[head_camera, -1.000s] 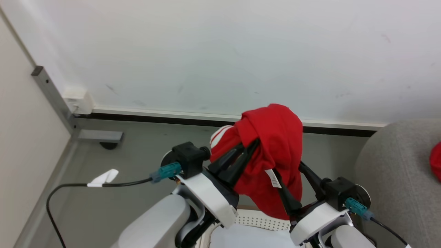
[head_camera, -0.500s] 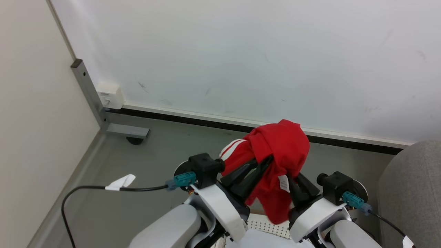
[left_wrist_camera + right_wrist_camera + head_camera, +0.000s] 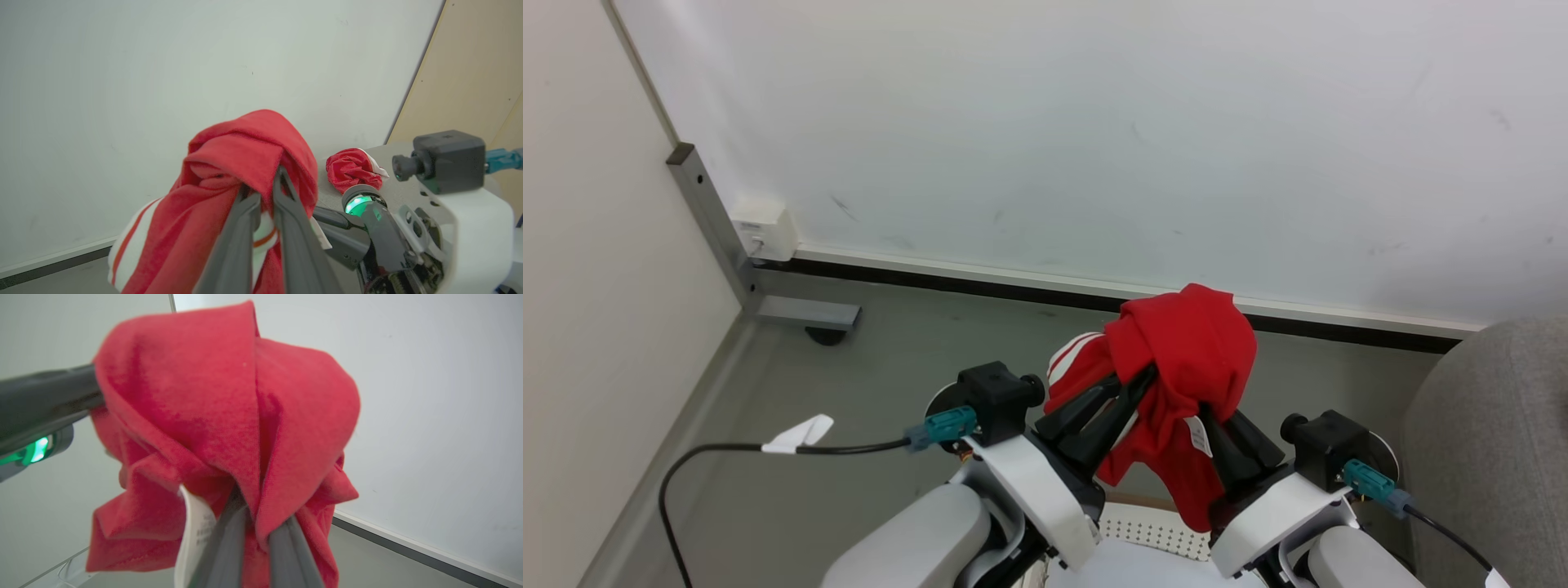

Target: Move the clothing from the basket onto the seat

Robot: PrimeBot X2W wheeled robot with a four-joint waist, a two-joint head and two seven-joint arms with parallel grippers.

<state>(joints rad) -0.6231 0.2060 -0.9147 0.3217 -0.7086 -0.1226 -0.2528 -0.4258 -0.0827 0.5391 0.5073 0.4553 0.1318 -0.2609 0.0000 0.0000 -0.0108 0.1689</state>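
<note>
Between both sets of jaws: red clothing point(image 3: 1188, 343), left gripper point(image 3: 1145, 377) and right gripper point(image 3: 1209, 420) each pinching it, fingers nearly together (white tag point(image 3: 1197, 435) dangling), above the basket point(image 3: 1152, 529).

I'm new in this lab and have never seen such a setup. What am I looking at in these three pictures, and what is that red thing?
This is a wheeled robot with two arms, each ending in a gripper with two long dark fingers. One picture comes from a camera on its head, looking down. The other two come from cameras on its wrists, looking along the fingers. The left gripper and the right gripper both pinch one red garment with white stripes, holding it up between them. Below it is the perforated white basket. At the right edge of the head view is the grey sofa. The left wrist view shows a second red garment lying on it.
</note>
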